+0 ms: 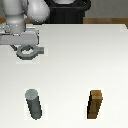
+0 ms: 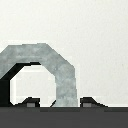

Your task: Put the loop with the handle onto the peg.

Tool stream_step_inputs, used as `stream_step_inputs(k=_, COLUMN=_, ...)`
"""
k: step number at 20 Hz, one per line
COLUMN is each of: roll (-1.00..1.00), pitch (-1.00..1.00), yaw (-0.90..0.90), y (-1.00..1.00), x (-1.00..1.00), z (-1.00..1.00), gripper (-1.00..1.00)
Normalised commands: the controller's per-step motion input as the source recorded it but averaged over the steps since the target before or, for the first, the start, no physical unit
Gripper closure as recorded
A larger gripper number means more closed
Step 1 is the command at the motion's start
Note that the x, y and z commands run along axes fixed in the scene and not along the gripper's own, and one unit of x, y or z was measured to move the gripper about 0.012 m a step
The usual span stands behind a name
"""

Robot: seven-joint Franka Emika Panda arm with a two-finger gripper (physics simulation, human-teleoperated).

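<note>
One flat grey metal loop with the handle (image 1: 27,51) between the pincer's fingers, grey cylindrical peg (image 1: 34,104), brown block (image 1: 96,105).

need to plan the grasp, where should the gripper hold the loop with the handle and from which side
By the ring's band, from above. The loop with the handle lies flat under the gripper, its tab pointing to the exterior view's right. The wrist view shows the band between the fingers; whether they are clamped is unclear.

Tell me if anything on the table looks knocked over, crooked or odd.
Nothing stands out. The peg and the brown block both stand upright, apart from each other. The loop is at the end effector, away from the peg; whether it is gripped is unclear.
</note>
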Motion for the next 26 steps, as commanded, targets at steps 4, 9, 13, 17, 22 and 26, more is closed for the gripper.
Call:
stream_step_inputs(k=4, roll=0.0, pitch=0.0, yaw=0.0, y=0.0, x=0.0, z=0.0, gripper=1.0)
stream_step_inputs(k=9, roll=0.0, pitch=0.0, yaw=0.0, y=0.0, x=0.0, z=0.0, gripper=1.0)
stream_step_inputs(k=13, roll=0.0, pitch=0.0, yaw=0.0, y=0.0, x=0.0, z=0.5, gripper=1.0)
stream_step_inputs(k=17, roll=0.0, pitch=0.0, yaw=0.0, y=0.0, x=0.0, z=1.0, gripper=1.0)
stream_step_inputs(k=22, roll=0.0, pitch=0.0, yaw=0.0, y=0.0, x=0.2, z=0.8, gripper=1.0)
stream_step_inputs(k=26, roll=0.0, pitch=0.0, yaw=0.0, y=0.0, x=1.0, z=0.0, gripper=1.0)
